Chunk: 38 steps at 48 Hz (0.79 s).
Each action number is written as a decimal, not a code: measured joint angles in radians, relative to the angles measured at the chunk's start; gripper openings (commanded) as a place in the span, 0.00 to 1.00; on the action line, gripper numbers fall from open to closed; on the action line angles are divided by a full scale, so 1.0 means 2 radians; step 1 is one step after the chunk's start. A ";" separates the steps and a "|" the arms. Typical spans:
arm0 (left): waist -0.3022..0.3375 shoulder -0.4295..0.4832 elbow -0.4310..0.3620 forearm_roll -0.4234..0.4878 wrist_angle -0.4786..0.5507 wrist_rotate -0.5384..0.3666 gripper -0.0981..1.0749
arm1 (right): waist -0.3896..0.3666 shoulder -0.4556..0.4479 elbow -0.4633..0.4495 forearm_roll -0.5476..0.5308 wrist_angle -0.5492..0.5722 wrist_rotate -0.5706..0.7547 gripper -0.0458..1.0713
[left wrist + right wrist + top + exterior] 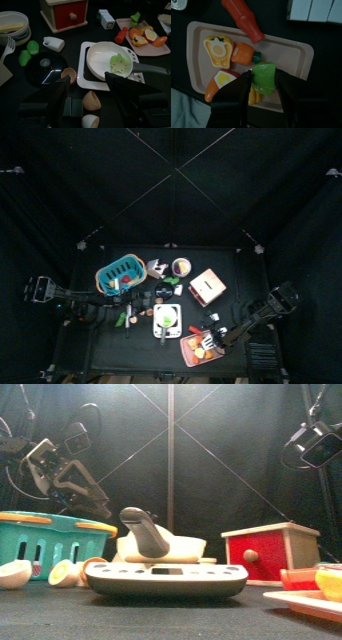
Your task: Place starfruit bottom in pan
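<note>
In the right wrist view my right gripper (pixel 264 75) is low over the pink tray (pixel 298 55). Its jaws are closed against the sides of a green ridged piece, the starfruit bottom (pixel 264 82). From above, this gripper (pixel 214 335) sits at the table's front right. The white-lined pan (pixel 100 50) stands on a white hob in the middle, with another green star-shaped piece (pixel 120 64) lying in it. My left gripper (pixel 93 95) hangs open above the table just short of the pan, holding nothing.
On the tray lie a yellow pepper half (pixel 218 50) and orange pieces; a red bottle-shaped toy (pixel 244 20) lies at its edge. Near the pan are a black lid (pixel 43 64), eggshell halves (pixel 91 100), a white cup (pixel 53 43), a red-fronted box (pixel 65 12) and a teal basket (pixel 47 534).
</note>
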 measured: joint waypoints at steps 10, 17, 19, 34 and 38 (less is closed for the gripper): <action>0.000 0.000 0.000 0.000 0.000 0.000 0.87 | -0.020 -0.003 -0.006 -0.043 -0.012 0.000 0.62; 0.000 0.000 0.000 0.000 0.000 0.000 0.87 | -0.061 -0.009 -0.022 -0.114 -0.033 0.000 0.62; 0.000 0.000 0.000 0.000 0.000 0.001 0.87 | -0.077 -0.009 -0.028 -0.133 -0.041 0.002 0.62; 0.000 0.000 0.001 0.000 0.002 0.000 0.87 | -0.200 0.040 -0.091 -0.249 -0.133 0.004 0.62; 0.000 0.000 0.002 0.000 0.002 0.000 0.87 | -0.216 0.060 -0.107 -0.249 -0.141 0.002 0.62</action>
